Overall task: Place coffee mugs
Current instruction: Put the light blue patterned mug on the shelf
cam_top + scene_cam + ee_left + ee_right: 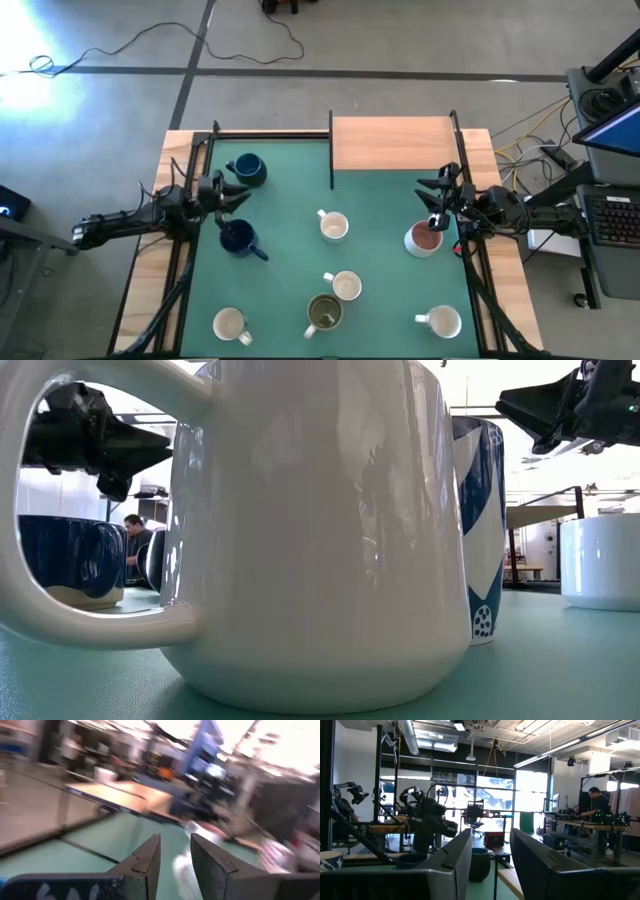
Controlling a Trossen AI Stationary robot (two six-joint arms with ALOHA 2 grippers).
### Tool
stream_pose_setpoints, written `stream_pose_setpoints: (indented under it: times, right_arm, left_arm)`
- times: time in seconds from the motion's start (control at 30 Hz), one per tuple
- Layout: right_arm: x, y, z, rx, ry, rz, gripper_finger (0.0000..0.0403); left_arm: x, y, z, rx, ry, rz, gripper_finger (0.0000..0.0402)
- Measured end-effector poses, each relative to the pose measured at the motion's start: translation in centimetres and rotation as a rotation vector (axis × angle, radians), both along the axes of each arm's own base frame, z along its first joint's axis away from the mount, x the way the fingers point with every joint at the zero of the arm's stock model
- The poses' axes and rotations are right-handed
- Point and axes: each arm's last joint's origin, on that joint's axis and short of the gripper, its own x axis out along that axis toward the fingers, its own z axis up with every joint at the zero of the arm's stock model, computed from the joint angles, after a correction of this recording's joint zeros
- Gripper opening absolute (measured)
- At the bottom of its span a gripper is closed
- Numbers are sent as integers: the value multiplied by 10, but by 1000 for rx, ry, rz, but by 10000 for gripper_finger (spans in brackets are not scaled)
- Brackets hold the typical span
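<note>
Arguably the nearest risk lay on the right side, where the right gripper (437,203) hung just beside the white ceramic mug with the reddish-pink inside (424,239); a careless descent could have clipped its rim and tipped it, or nudged it toward the mat's edge. The fingers stood a little apart in the right wrist view and held nothing. The left gripper (228,197) sat between the two dark navy blue handled mugs, one (247,168) near the far corner and one (237,237) closer in, so a sideways sweep there might have knocked either. Its fingers were likewise slightly parted and empty.

Eight small glossy handled mugs stood upright on the green table mat (380,200), most of them well apart from one another. A cream mug (333,227) sat near the middle, another (345,287) just beside the olive green mug (323,313), and two more white ones (230,325) (441,321) near the front corners. Smooth glaze would probably make a rim grip prone to slipping.
</note>
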Motion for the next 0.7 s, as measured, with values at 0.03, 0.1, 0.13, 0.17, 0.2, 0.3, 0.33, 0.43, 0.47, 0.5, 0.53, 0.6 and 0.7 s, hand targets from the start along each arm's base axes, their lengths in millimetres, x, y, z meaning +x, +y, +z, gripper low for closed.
stream_pose_setpoints:
  times: [0.03, 0.1, 0.13, 0.17, 0.2, 0.3, 0.33, 0.43, 0.47, 0.5, 0.53, 0.6, 0.7]
  right_arm:
    - [0, 0, 0, 0, 0, 0, 123]
    - [0, 0, 0, 0, 0, 0, 123]
    - [0, 0, 0, 0, 0, 1, 123]
    - [0, 0, 0, 0, 0, 0, 123]
    - [0, 0, 0, 0, 0, 0, 123]
    - [0, 0, 0, 0, 0, 0, 123]
    - [0, 0, 0, 0, 1, 1, 123]
    - [0, 0, 0, 0, 1, 0, 123]
    - [0, 0, 0, 0, 1, 0, 123]
    - [0, 0, 0, 0, 0, 0, 123]
    - [0, 0, 0, 0, 0, 0, 123]
    - [0, 0, 0, 0, 1, 0, 123]
    - [0, 0, 0, 0, 1, 0, 123]
  left_arm:
    - [0, 1, 1, -10, -10, 34, 89]
    - [0, 2, 1, -22, -22, 52, 89]
    - [-1, 2, 2, -22, -31, 59, 89]
    - [-1, 2, 3, -24, -42, 75, 89]
    - [-1, 3, 4, -26, -54, 98, 89]
    - [-2, 4, 6, -74, -90, 149, 89]
    - [-2, 4, 7, -82, -106, 150, 89]
    - [-3, 4, 12, -54, -148, 156, 89]
    - [-3, 4, 14, -51, -169, 160, 89]
    - [-4, 4, 17, -57, -199, 160, 89]
    - [-4, 4, 19, -67, -228, 155, 89]
    - [-3, 4, 22, -71, -257, 127, 89]
    - [1, 4, 20, -71, -232, 107, 89]
